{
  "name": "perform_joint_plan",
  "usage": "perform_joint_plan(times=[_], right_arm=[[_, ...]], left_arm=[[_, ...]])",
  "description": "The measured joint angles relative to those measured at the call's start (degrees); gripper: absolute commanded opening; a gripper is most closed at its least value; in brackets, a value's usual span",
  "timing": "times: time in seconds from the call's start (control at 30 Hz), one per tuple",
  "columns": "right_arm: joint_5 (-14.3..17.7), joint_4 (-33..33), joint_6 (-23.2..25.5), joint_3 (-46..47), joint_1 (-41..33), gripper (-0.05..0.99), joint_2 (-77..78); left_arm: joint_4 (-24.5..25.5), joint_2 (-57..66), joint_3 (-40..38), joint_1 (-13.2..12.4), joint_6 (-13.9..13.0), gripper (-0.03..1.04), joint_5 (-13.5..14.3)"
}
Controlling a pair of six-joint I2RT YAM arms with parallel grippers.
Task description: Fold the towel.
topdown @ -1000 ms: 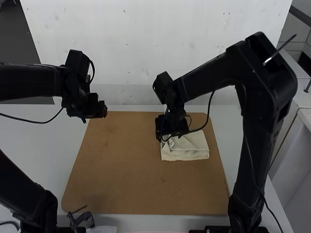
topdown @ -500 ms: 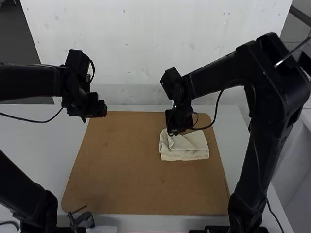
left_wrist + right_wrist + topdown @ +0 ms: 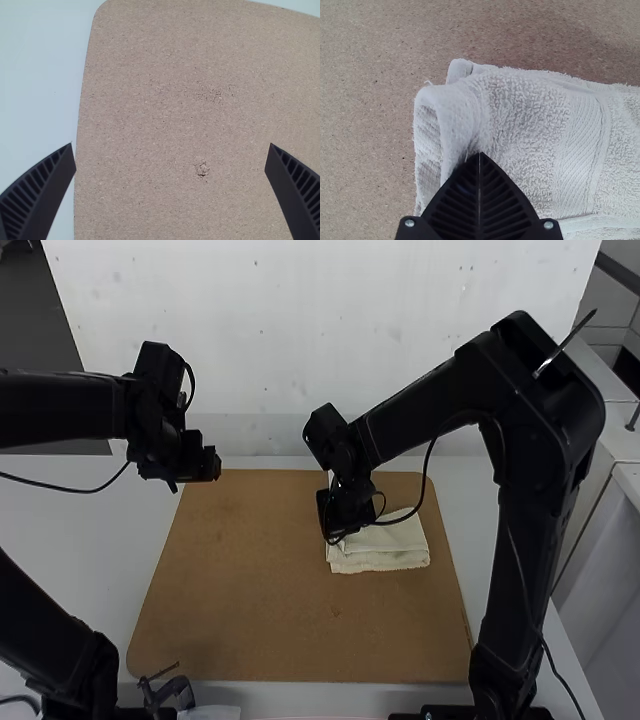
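In the high view the left gripper (image 3: 210, 466) hangs over the board's far left corner; in the left wrist view my left gripper (image 3: 170, 162) is open above bare board. The right arm's gripper (image 3: 335, 536) is at the left end of the cream towel (image 3: 388, 554), which lies folded in layers on the board's right half. Seen from the right wrist, my right gripper (image 3: 480, 154) has its fingers pressed together, tips against the towel (image 3: 525, 120) beside a rounded, slightly raised fold at its end. Whether any cloth is pinched between the tips is hard to see.
The brown board (image 3: 260, 580) lies on a white table (image 3: 70, 530), with a pale wall (image 3: 300, 350) behind it. A small dark clamp-like part (image 3: 168, 692) stands by the board's near left edge. Cables hang from both arms.
The right gripper first shifted right, off the towel's left end, then came back left and nearer over that end. The left arm has kept still.
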State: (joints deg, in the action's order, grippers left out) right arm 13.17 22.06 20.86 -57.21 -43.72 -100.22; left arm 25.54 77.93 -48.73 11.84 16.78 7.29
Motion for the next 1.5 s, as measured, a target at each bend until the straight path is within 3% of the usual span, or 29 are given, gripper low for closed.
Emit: perform_joint_plan(times=[0.6,0.9,1.13,1.3,1.47,1.5], right_arm=[[0.00,-0.07,0.31,-0.92,-0.59,0.02,-1.16],[0.00,0.50,1.22,-1.40,-5.75,0.02,-1.11],[0.00,0.48,1.51,-1.40,-5.66,0.03,-1.09],[0.44,0.48,1.49,-1.40,-3.34,0.41,-0.42],[0.70,0.50,0.63,-1.40,0.57,0.88,4.37],[0.83,0.50,0.46,-1.40,1.51,0.91,5.79]], left_arm=[[-1.90,0.00,1.51,0.00,-0.02,0.97,0.00],[-1.95,0.00,1.51,-0.31,-0.02,0.97,0.00],[-2.05,0.00,1.51,-0.37,-0.02,0.97,0.00],[-2.21,0.00,1.51,-0.37,-0.02,0.97,-0.02],[-2.23,0.00,1.51,-0.74,-0.02,0.97,0.00],[-2.25,0.00,1.51,-0.83,-0.04,0.97,-0.02]])
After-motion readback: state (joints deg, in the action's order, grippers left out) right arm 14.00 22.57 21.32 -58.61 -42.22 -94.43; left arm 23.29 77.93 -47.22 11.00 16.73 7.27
